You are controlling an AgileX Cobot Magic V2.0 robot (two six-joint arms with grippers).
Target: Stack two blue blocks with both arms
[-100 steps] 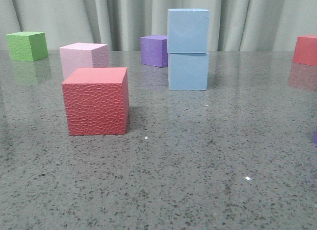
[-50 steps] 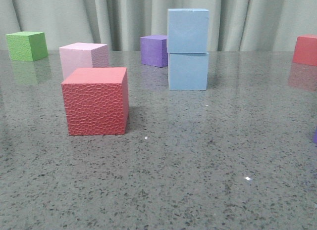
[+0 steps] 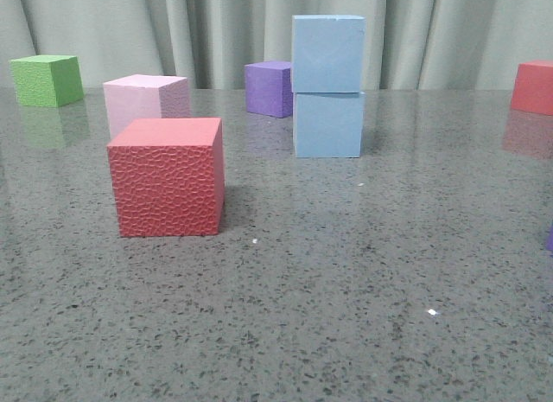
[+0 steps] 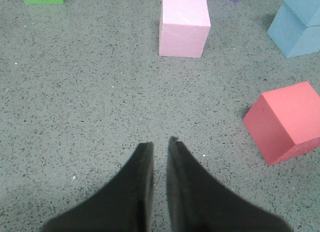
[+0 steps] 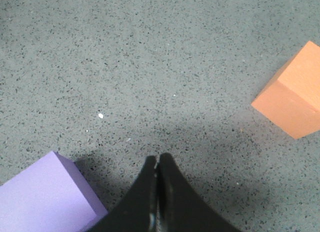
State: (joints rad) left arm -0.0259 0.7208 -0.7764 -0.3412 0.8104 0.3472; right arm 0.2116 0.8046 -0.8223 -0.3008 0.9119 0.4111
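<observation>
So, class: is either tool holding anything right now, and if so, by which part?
Nothing is held. The left tool and right tool both have their fingers together over bare table, and the blue blocks stand stacked, untouched.

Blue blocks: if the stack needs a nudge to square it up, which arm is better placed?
Left, probably. The left gripper has the stacked blue blocks in its wrist view, beyond the red cube. The right gripper sees only a purple cube and an orange cube.

Two blue blocks (image 3: 327, 86) stacked — behind the textured red cube (image 3: 167, 176)
</observation>
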